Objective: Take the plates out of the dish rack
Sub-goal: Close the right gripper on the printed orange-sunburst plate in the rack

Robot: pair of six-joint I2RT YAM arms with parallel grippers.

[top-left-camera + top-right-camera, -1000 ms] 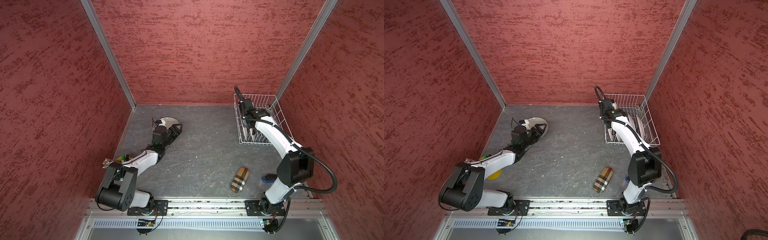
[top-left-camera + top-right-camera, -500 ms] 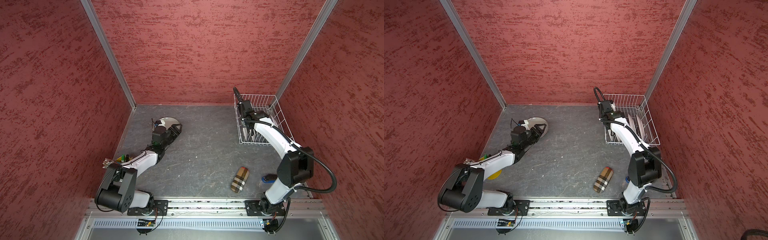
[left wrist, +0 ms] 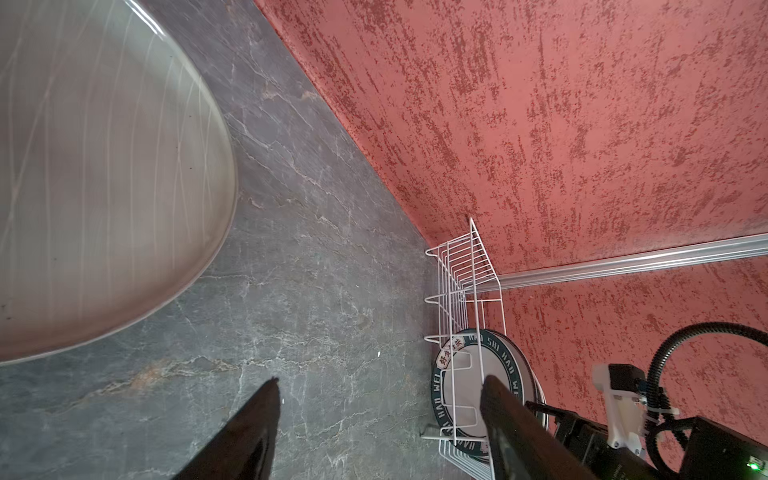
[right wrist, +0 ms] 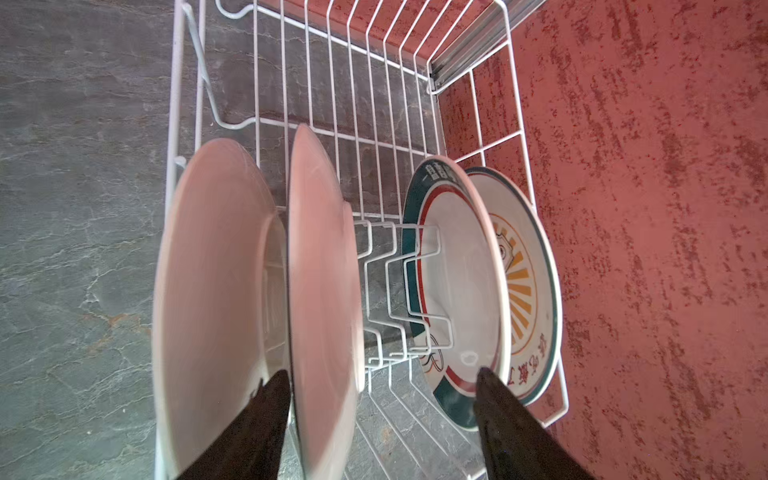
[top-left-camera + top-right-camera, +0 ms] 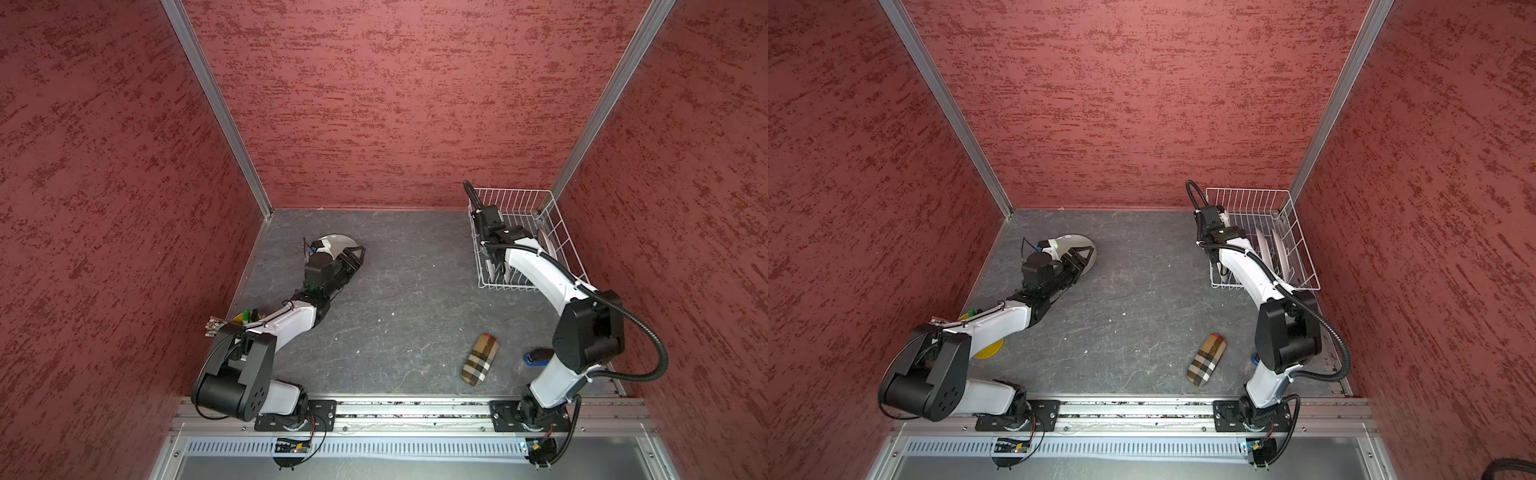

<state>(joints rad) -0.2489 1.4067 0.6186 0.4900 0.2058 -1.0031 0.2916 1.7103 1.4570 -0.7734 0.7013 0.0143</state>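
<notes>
The white wire dish rack [image 5: 515, 199] [image 5: 1246, 195] stands in the back right corner. In the right wrist view it [image 4: 374, 104] holds several upright plates: two plain pale ones [image 4: 216, 270] [image 4: 320, 257], a teal-rimmed one [image 4: 453, 266] and a sunburst one [image 4: 523, 282]. My right gripper [image 4: 381, 371] is open down inside the rack. One finger stands between the two plain plates, the other in front of the teal-rimmed plate. A pale grey plate [image 5: 332, 243] [image 3: 104, 166] lies flat at the back left. My left gripper [image 5: 356, 257] [image 3: 378, 380] hovers open and empty beside it.
A plaid case [image 5: 480, 359] lies near the front edge, right of the middle. A blue object [image 5: 538, 357] sits by the right arm's base. A yellow item [image 5: 988, 351] and small coloured things [image 5: 249, 316] lie under the left arm. Red walls close in three sides.
My right gripper has shifted slightly inside the rack and its jaws have narrowed a little around the second plain plate. The left arm has not moved.
</notes>
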